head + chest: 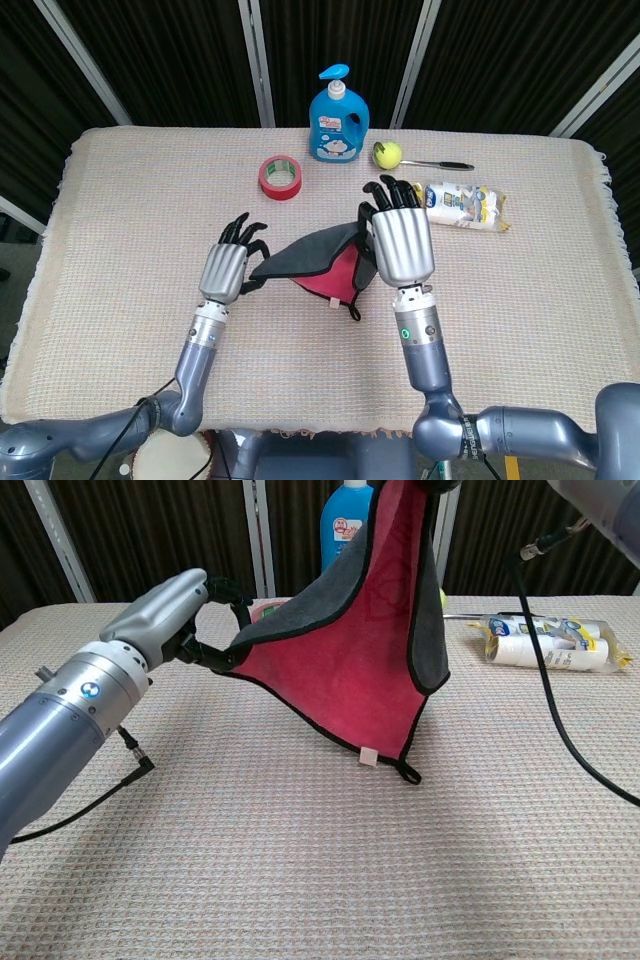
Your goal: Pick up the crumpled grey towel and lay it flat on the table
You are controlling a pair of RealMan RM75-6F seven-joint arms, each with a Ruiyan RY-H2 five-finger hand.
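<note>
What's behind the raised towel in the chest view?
Above the towel the blue bottle's top shows, and a sliver of the red tape roll by the left hand. The bottle's base and the ball are covered.

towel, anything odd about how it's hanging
The grey towel with a red underside hangs askew: the right hand holds one corner high, the left hand pinches another lower, and the bottom corner hangs clear of the table.

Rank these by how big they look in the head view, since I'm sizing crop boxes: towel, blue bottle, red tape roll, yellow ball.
1. towel, largest, though lifted nearer the camera
2. blue bottle
3. red tape roll
4. yellow ball, smallest
</note>
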